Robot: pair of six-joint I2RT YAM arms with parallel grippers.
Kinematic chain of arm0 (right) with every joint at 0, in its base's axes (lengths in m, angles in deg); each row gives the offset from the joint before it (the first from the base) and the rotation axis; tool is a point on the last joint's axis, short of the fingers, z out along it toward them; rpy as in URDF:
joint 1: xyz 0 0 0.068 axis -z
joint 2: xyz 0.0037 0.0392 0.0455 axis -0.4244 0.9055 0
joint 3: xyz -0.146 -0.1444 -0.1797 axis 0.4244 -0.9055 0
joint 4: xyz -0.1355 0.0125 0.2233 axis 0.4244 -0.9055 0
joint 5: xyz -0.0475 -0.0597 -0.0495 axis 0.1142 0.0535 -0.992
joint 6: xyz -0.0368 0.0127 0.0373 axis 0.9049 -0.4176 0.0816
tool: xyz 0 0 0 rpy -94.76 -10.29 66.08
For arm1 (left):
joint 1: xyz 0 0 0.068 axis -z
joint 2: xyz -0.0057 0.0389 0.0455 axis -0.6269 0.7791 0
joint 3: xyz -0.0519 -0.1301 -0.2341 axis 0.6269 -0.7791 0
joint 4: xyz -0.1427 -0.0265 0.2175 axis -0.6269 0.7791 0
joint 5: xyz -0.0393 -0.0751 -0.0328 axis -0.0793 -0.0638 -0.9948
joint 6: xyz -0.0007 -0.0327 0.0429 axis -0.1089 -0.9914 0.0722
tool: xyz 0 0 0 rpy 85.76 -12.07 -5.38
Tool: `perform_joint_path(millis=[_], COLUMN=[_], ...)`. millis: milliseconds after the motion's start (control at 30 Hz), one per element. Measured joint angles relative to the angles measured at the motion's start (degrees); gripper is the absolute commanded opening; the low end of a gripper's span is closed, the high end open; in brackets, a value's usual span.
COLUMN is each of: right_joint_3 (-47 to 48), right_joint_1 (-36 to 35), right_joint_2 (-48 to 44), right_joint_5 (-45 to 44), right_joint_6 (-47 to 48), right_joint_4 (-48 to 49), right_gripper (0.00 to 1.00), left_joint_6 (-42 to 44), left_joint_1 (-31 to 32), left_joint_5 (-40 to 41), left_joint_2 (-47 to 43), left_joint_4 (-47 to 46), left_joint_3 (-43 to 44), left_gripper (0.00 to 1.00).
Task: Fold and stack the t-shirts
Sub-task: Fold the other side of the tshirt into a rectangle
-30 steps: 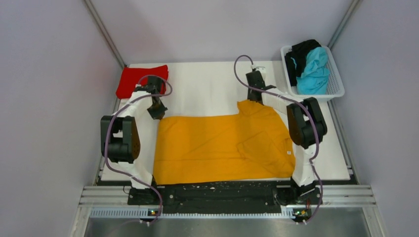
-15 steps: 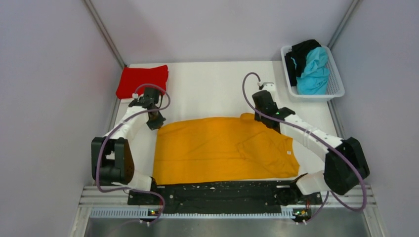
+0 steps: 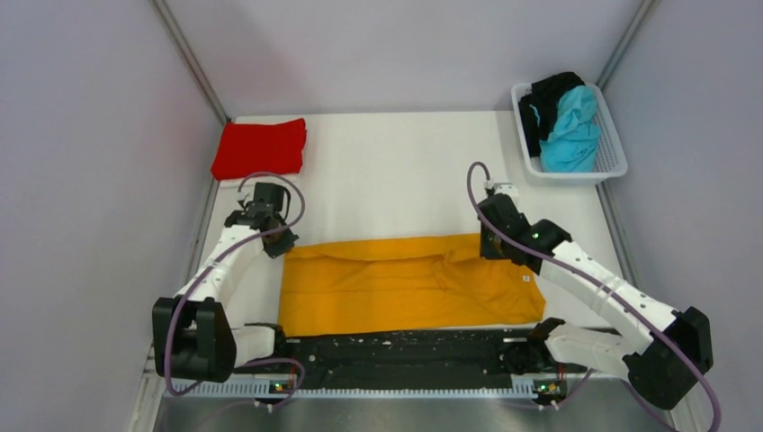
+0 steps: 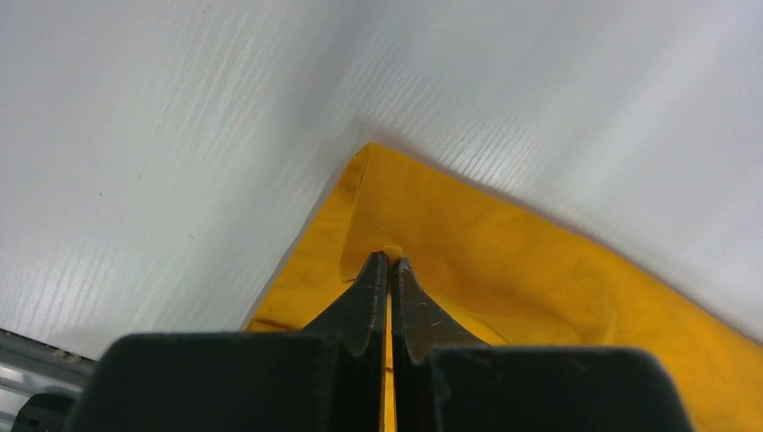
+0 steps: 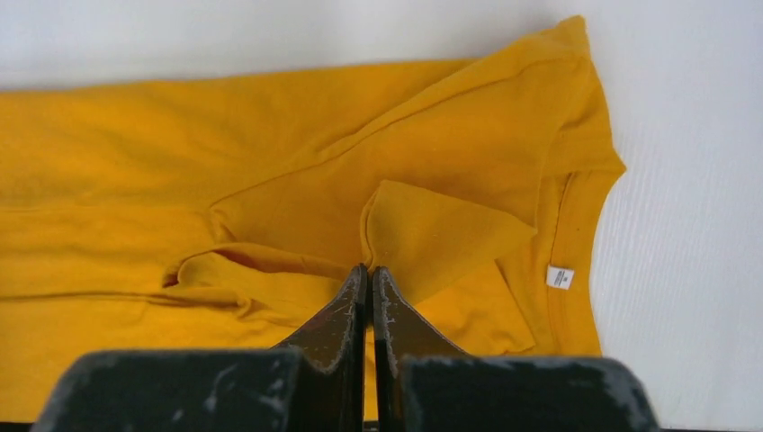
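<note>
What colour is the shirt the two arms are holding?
Plain orange-yellow, no pattern. The shirt shows best in the right wrist view.

1. Left gripper: two black fingers rising from the bottom edge, tips pressed together, a small pucker of cloth pinched at the tips and a thin yellow sliver showing between them.
2. Orange-yellow t-shirt: far edge held up off the table by both grippers, one corner pointing away from the camera and soft creases around the pinch.
3. Table: white, finely ribbed surface.
4. Rail: grey metal strip, bottom-left corner.
</note>
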Motion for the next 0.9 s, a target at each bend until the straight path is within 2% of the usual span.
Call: perform_joint_path(millis=[367, 433, 467, 500, 533, 600, 667, 733, 767, 800, 900], right_joint_3=[-1.31, -2.19, -2.67, -3.32, -3.85, -5.29, -6.43, -7.21, -7.41, -7.43, -6.93], right_joint_1=[-3.37, -3.78, -3.91, -4.15, -4.28, -4.52, -4.66, -4.76, -4.81, -4.85, -4.92], right_joint_2=[-1.03, -0.98, -0.96, -0.94, -0.92, -0.90, -0.92, -1.31, -1.95, -2.91, -6.29], right_joint_5=[4.90, 5.60, 6.16, 6.73, 7.34, 9.22, 11.78, 14.64, 16.35, 17.86, 20.06], right_joint_6=[-3.06, -3.21, -3.32, -3.45, -3.56, -3.54, -3.43, -3.17, -2.86, -2.56, -1.53], right_joint_4=[-9.27, -9.77, -10.01, -10.16, -10.36, -10.60, -11.04, -11.37, -11.45, -11.76, -11.93], right_gripper=[0.00, 0.05, 0.07, 0.11, 0.19, 0.37, 0.55, 0.80, 0.93, 0.98, 0.99], left_joint_6=[-1.60, -1.75, -1.84, -1.97, -2.23, -2.97, -3.45, -4.37, -4.59, -5.07, -5.55], left_joint_1=[0.13, 0.17, 0.17, 0.20, 0.22, 0.22, 0.22, 0.22, 0.22, 0.22, 0.22], left_joint_5=[-0.11, 0.13, 0.24, 0.42, 0.59, 1.03, 1.46, 2.01, 2.36, 2.71, 2.71], left_joint_2=[-1.81, -1.92, -2.03, -2.14, -2.14, -2.16, -2.34, -3.21, -3.89, -4.72, -7.85], left_joint_4=[0.55, 0.61, 0.72, 0.98, 1.36, 2.29, 3.30, 4.96, 5.99, 7.19, 9.51], left_joint_3=[-4.37, -4.72, -4.98, -5.18, -5.31, -5.40, -5.40, -5.40, -5.38, -5.25, -3.82], left_gripper=[0.00, 0.02, 0.09, 0.20, 0.32, 0.43, 0.60, 0.96, 0.98, 0.99, 0.99])
